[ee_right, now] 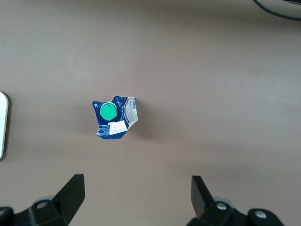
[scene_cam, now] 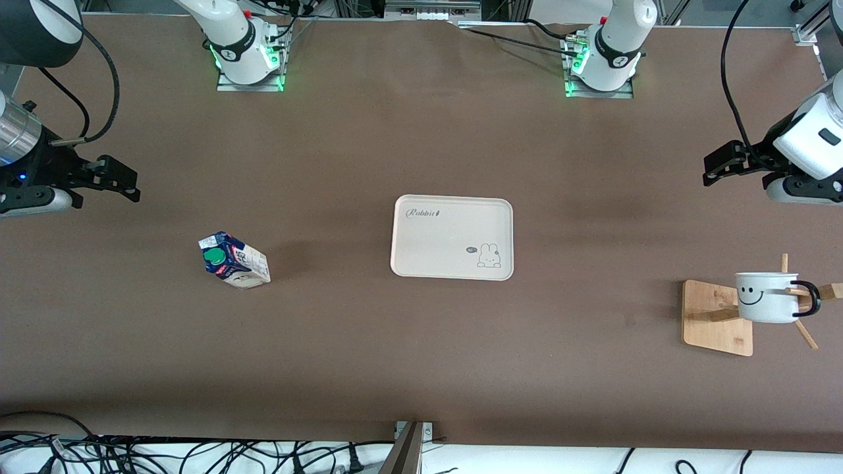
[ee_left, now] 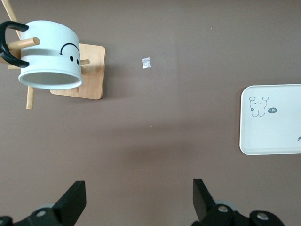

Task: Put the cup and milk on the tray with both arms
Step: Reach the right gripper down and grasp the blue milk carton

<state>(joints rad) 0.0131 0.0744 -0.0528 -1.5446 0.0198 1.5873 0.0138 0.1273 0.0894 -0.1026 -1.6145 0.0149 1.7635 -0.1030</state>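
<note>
Nothing picked up yet: we judge the task is at its opening reach.

Nearest the front camera, the cup point(scene_cam: 767, 297) hangs on a wooden stand point(scene_cam: 716, 317) at the left arm's end of the counter; the milk point(scene_cam: 234, 260) stands toward the right arm's end, with the bare tray point(scene_cam: 452, 237) between them. Farther up, the left end effector point(scene_cam: 728, 162) and right end effector point(scene_cam: 112, 178) hover spread and empty. Next, we think each must descend over its own item.
</note>
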